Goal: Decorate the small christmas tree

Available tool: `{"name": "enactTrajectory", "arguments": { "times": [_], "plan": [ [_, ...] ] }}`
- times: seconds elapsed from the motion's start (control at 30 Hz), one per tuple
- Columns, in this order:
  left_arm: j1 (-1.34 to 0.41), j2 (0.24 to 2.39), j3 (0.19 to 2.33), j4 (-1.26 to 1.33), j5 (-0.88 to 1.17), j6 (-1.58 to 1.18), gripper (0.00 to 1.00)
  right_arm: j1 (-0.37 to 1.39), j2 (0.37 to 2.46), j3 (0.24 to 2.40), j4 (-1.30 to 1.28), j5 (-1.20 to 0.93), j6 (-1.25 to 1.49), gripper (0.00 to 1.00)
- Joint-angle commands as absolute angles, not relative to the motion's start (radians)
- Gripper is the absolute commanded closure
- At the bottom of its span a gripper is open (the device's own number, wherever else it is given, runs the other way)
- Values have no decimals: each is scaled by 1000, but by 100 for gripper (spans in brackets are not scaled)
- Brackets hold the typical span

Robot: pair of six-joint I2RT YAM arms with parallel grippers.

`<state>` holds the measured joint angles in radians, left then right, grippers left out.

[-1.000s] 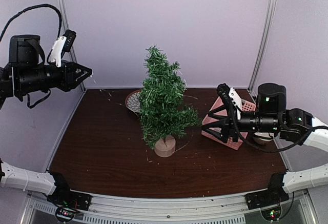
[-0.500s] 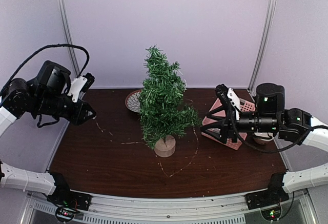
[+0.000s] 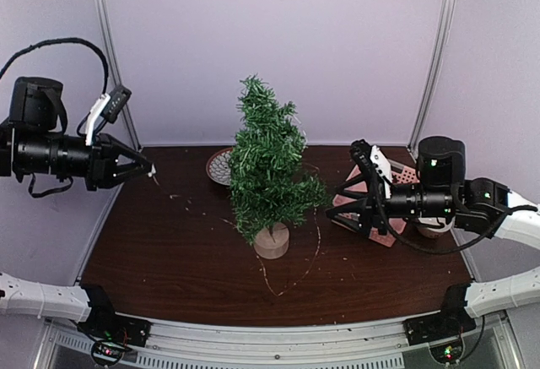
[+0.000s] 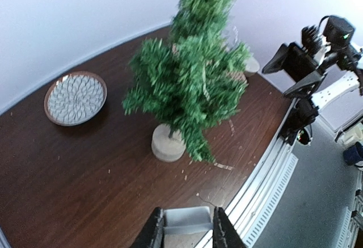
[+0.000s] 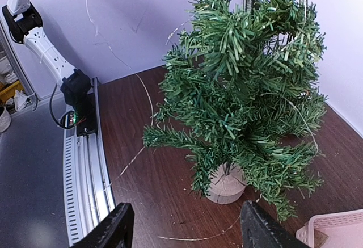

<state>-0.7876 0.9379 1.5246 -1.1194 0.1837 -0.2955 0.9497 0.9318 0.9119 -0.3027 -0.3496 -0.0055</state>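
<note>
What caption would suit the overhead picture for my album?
Two robot arms flank the small christmas tree; a thin wire trails from the left jaws.

A robotics lab booth: plain lilac wall panels [image 3: 278,48], aluminium posts [image 3: 440,56], mounting rail [image 3: 278,341].

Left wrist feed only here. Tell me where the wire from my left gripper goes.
Observer: From the left gripper the thin wire runs down to the table and curves past the front of the small christmas tree.
Operator: Report the right gripper.
Observer: The right gripper is open and empty, facing the tree's lower branches.
Operator: Name what's near it.
Observer: A pink basket on the table, right of the tree.
</note>
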Motion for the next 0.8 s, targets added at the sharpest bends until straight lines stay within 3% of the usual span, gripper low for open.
{"name": "enactTrajectory", "arguments": {
  "times": [0.0, 0.47, 0.57, 0.7, 0.77],
  "plan": [
    [-790, 1013, 1688, -1032, 302, -224, 86, 955, 923, 916, -281, -374, -20, 32],
    [-790, 995, 1769, -930, 247, -247, 87, 969, 981, 896, -214, -482, 23, 30],
    [-790, 1041, 1863, -943, 204, -242, 87, 973, 1000, 905, -209, -537, 14, 24],
    [-790, 1101, 1940, -939, 170, -237, 87, 1008, 1023, 903, -161, -589, 13, 9],
    [-790, 1128, 1969, -936, 163, -230, 86, 1030, 1043, 913, -163, -586, -33, 8]
  ]
}}
